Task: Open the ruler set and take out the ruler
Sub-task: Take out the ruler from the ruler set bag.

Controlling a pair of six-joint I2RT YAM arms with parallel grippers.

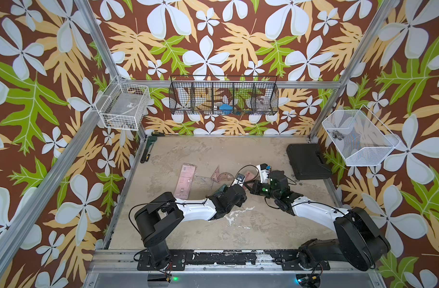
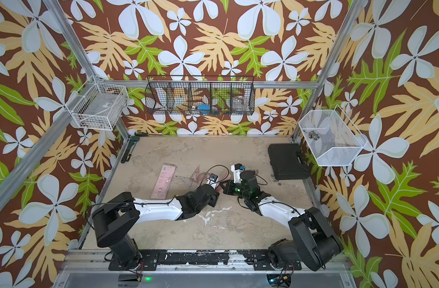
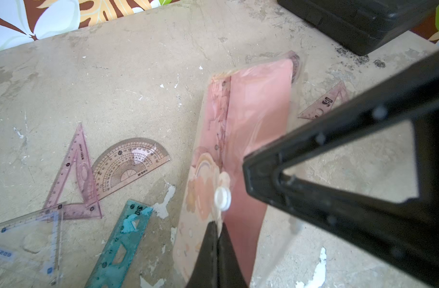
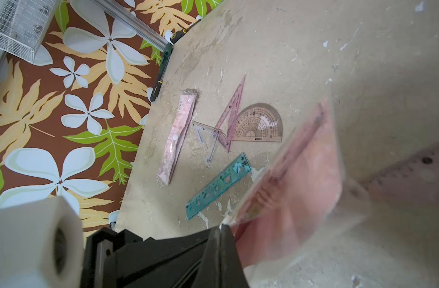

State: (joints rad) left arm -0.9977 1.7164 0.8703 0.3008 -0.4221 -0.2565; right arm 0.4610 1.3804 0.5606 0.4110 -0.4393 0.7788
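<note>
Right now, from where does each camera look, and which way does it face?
Top views: high over the arms' bases, looking down at the table; both whole arms show.
Left wrist: on the left arm, looking past the left gripper at the ruler set; the right gripper shows too.
Right wrist: on the right arm, looking past the right gripper toward the set squares and protractor.
Shared: both wrist views show the protractor and green ruler.

Bright, even daylight in both top views, only faint shadows on bench (image 1: pixel 188 154), slightly soft overall. Right wrist view: ruler set (image 4: pixel 295 194) at 3 o'clock badly blurred, plastic sheen; far bench sharp. Wide-angle bend at edges.
</note>
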